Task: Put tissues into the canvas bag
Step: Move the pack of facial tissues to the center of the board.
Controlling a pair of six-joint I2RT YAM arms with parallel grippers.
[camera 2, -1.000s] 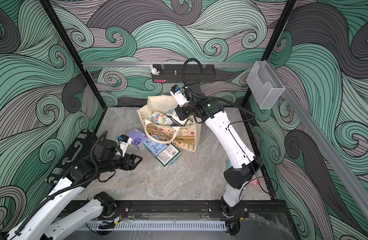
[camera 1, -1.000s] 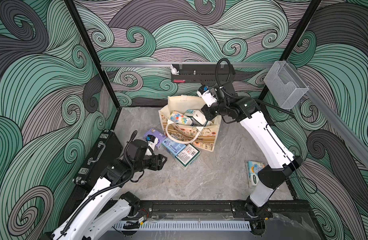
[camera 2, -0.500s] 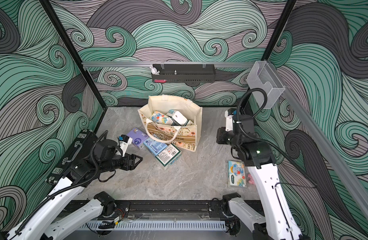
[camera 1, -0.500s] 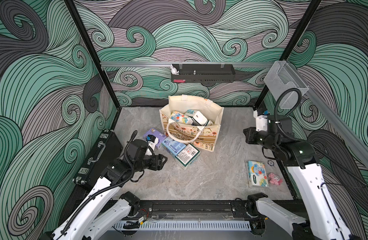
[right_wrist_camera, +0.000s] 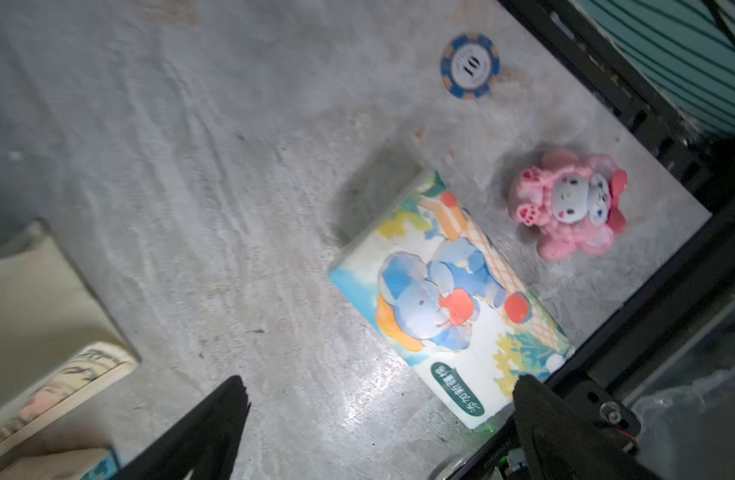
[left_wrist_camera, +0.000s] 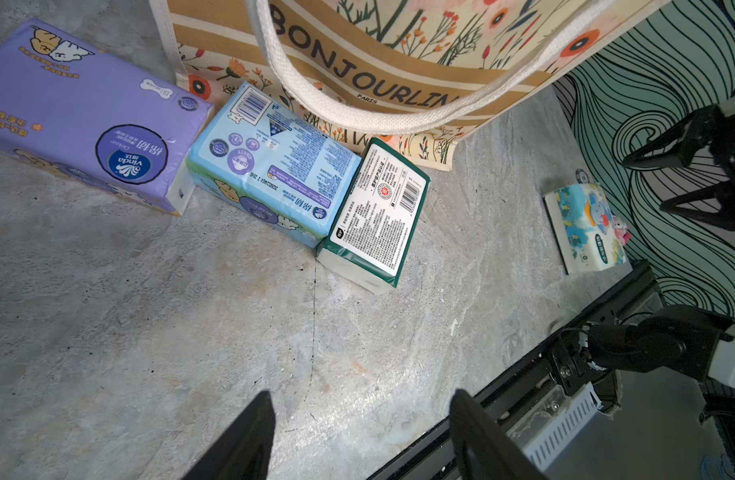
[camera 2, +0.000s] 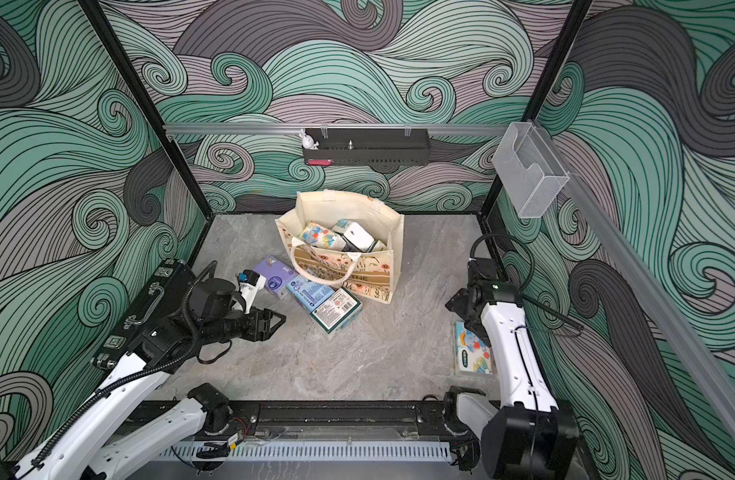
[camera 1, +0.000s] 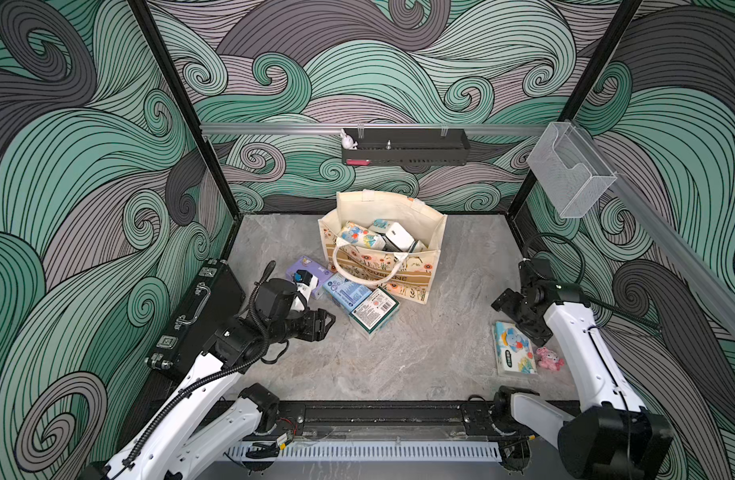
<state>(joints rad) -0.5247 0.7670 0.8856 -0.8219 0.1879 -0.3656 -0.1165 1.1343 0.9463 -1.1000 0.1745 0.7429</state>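
The cream canvas bag stands open at the back, with several tissue packs inside. In front of it lie a purple pack, a light blue pack and a green-white pack, side by side. An elephant-print pack lies at the right. My left gripper hangs open and empty short of the green-white pack. My right gripper is open and empty, low beside the elephant pack.
A black hard case leans at the left edge. A pink plush toy sits right of the elephant pack, with a blue poker chip nearby. On the walls hang a black shelf and a clear holder.
My right arm swung away from over the bag to the right side and came down near the elephant pack. Its jaws opened, and a white pack now lies in the bag. The left arm stayed still.
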